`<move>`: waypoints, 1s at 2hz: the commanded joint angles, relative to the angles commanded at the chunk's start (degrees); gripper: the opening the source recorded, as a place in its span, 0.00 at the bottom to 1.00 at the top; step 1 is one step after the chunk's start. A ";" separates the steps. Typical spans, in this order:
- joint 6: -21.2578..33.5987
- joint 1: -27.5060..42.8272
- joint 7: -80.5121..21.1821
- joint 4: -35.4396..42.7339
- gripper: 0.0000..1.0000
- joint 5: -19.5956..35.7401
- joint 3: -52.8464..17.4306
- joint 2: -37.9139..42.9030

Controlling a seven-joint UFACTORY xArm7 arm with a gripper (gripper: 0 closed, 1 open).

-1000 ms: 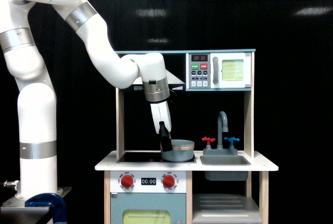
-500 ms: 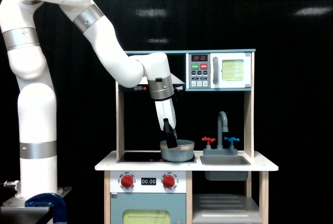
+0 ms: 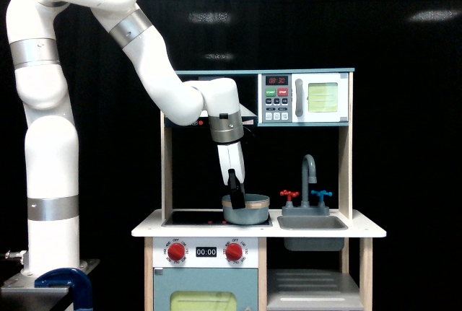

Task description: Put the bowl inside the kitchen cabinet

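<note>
The grey-blue bowl (image 3: 249, 211) with its tan rim stands on the stovetop (image 3: 191, 218) of the toy kitchen, just left of the sink. My gripper (image 3: 235, 194) points down at the bowl's left rim, and its dark fingers (image 3: 234, 185) overlap the rim. From this side I cannot see whether the jaws are pressed on the rim. The kitchen cabinet (image 3: 314, 281) is the doorless compartment with a pale grey shelf, below the sink at the lower right of the exterior view.
A grey sink basin (image 3: 312, 223) with a faucet (image 3: 310, 174) and red and blue taps sits right of the bowl. The microwave (image 3: 305, 97) hangs above it. Wooden posts (image 3: 344, 181) frame the counter. An oven door (image 3: 206, 298) lies below the knobs.
My gripper has shifted a little to the right, at the bowl's left rim. The bowl has stayed in place.
</note>
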 joint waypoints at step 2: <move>-4.32 0.90 -1.95 0.37 0.00 4.09 0.57 4.35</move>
